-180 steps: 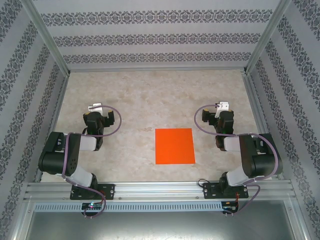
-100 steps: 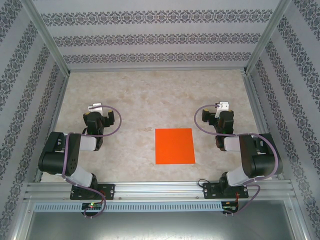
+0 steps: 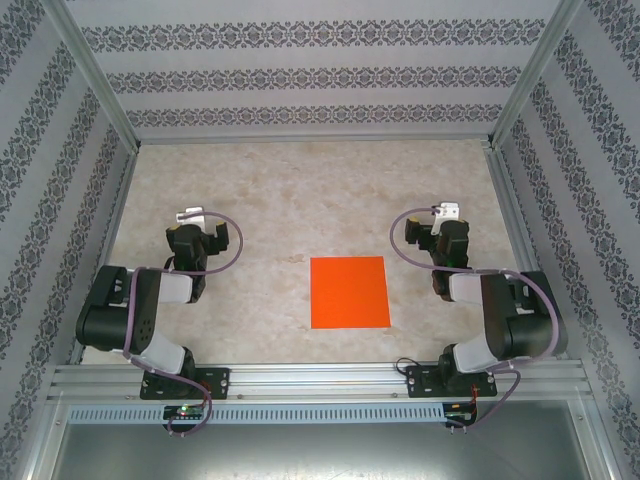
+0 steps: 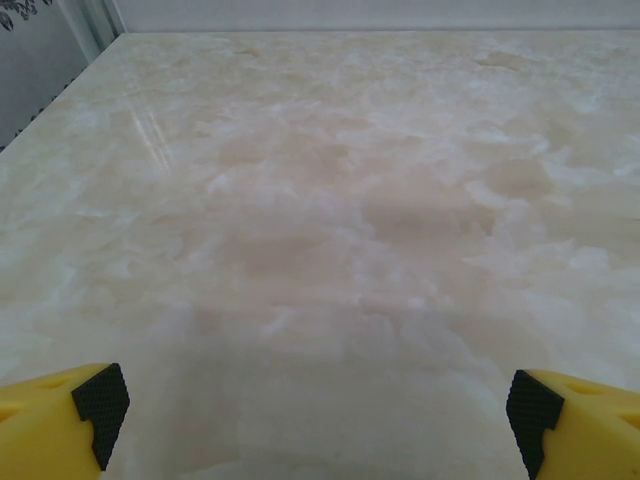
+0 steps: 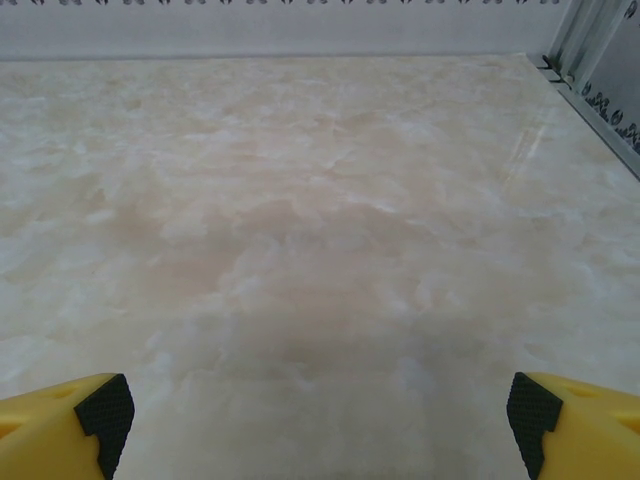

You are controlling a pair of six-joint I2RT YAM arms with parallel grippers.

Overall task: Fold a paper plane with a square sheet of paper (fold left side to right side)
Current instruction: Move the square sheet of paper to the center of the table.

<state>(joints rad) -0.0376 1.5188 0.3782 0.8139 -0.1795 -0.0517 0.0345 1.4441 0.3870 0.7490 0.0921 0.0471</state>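
Square sheet of paper [image 3: 348, 292] lies flat at lower centre; left gripper [image 4: 315, 412] and right gripper [image 5: 318, 415] both spread wide, empty.

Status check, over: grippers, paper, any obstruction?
Left gripper open, empty. Right gripper open, empty. Square sheet of paper flat, unfolded, between arms. No obstruction seen.

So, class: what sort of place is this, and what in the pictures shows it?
Probably a robot test cell: a left arm and a right arm bolted to an aluminium rail, patterned walls boxing in a marbled table, and one orange square sheet of paper.
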